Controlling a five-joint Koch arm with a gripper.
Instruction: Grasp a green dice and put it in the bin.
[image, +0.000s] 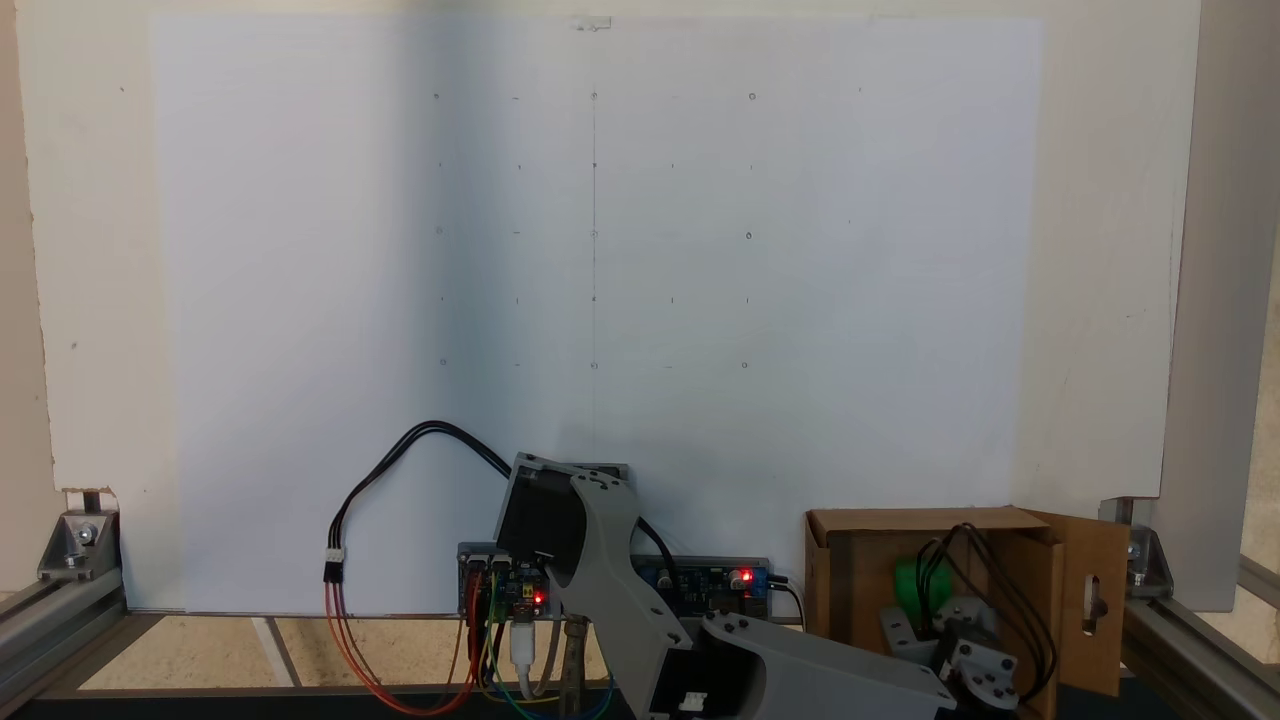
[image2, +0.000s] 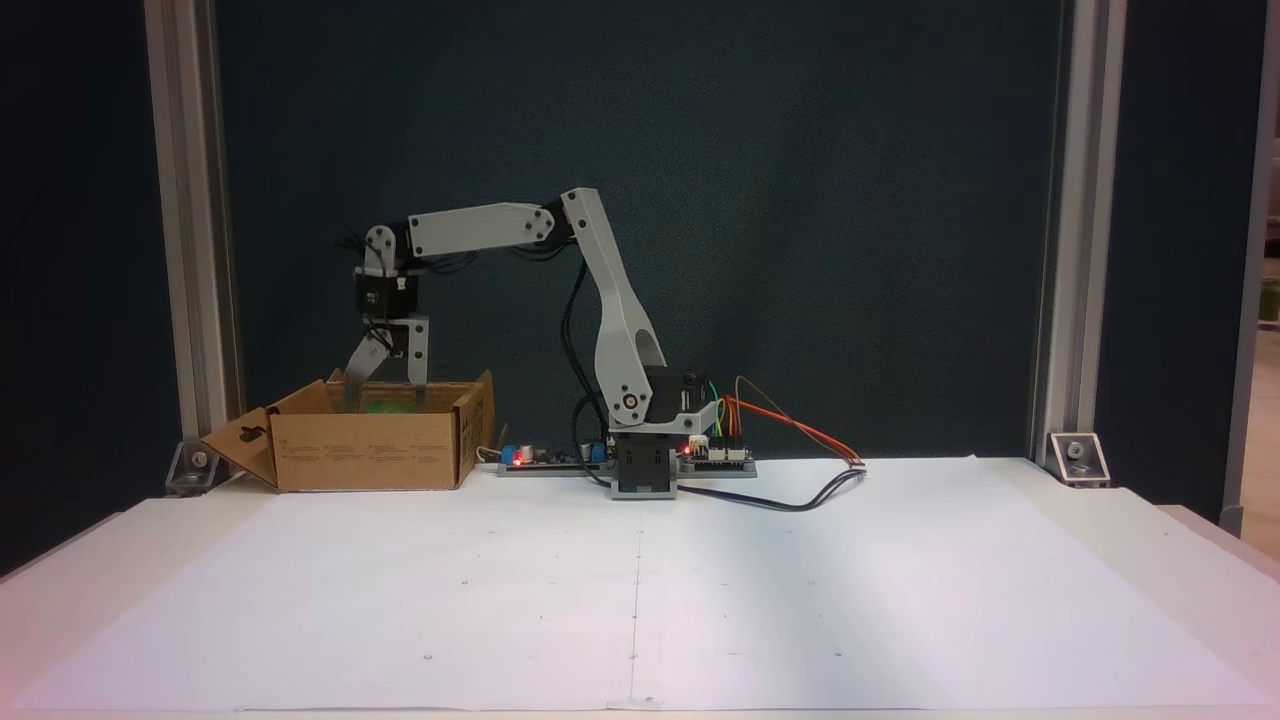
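In a fixed view the jaws (image2: 385, 400) hang spread inside the bin (image2: 370, 462), the green dice (image2: 385, 407) between them.

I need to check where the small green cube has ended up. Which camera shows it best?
The fixed view looking down shows the small bright green dice best: a green patch inside the open brown cardboard bin, just past the gripper. In the fixed view from the table's front, the dice is a blurred green sliver above the bin wall.
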